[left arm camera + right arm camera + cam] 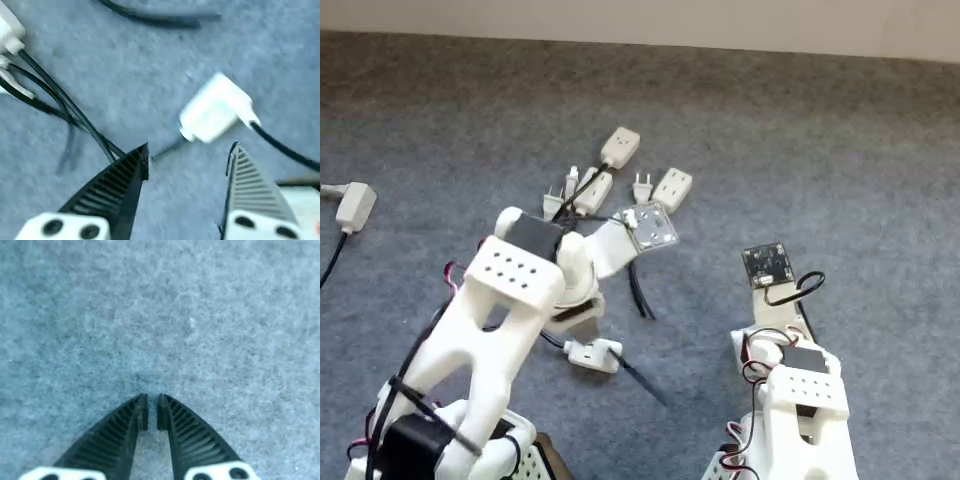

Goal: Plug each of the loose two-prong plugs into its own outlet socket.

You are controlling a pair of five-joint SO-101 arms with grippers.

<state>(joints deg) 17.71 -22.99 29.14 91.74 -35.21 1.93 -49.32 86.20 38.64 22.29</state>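
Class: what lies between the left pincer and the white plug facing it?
Left wrist view: bare carpet between the left pincer and the white plug, save a blurred dark streak by the plug.

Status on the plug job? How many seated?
Done: at least one visibly seated; bare prongs show on a plug beside a socket. In hand: nothing. The left gripper is open, just short of a white connector; the right gripper is shut, empty, over carpet. Left: the plugs with bare prongs.
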